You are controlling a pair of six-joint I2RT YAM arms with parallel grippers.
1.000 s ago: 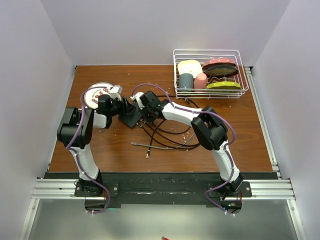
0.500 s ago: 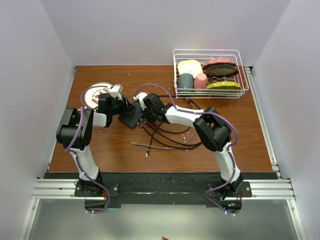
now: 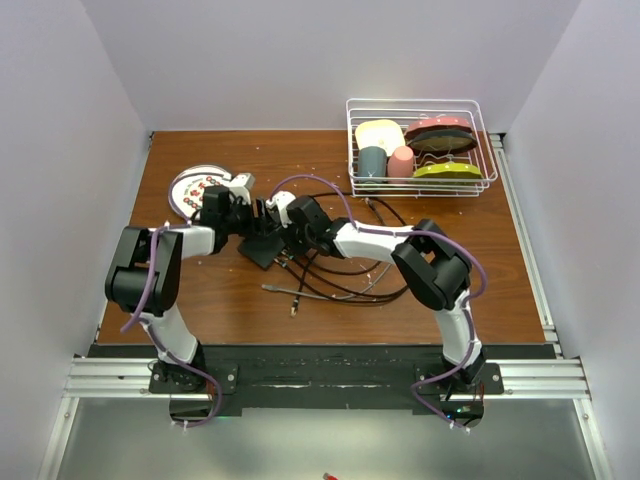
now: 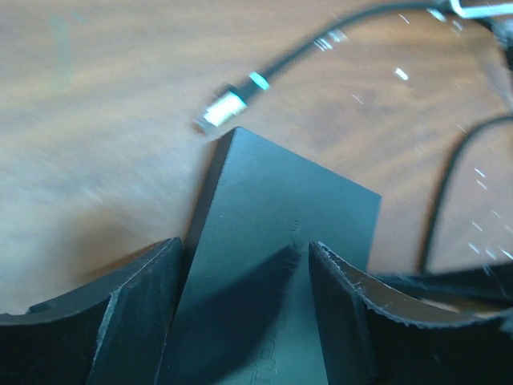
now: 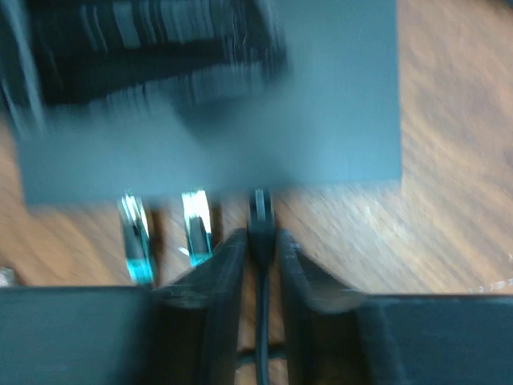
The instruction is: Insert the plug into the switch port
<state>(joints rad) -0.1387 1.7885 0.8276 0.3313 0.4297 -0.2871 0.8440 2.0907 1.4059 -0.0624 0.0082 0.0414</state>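
Note:
The switch (image 3: 261,250) is a flat matte-black box on the wooden table, left of centre. In the left wrist view the switch (image 4: 280,241) lies between the fingers (image 4: 128,321) of my left gripper (image 4: 244,257), which is open around its near end. My left gripper (image 3: 249,219) reaches it from the left. My right gripper (image 3: 285,237) comes from the right. In the blurred right wrist view my right gripper (image 5: 260,237) is opening around a black plug (image 5: 260,210). The plug's tip sits at the edge of the switch (image 5: 321,120).
Two metal-tipped plugs (image 5: 196,220) sit against the switch's edge left of the black one. A loose plug (image 4: 224,108) lies past the switch. Black cables (image 3: 335,275) tangle on the table. A round white plate (image 3: 192,186) lies at the left. A wire basket (image 3: 486,152) stands at the back right.
Both grippers and the switch have shifted toward the near side of the table, away from the white plate. The right wrist view is blurred by motion.

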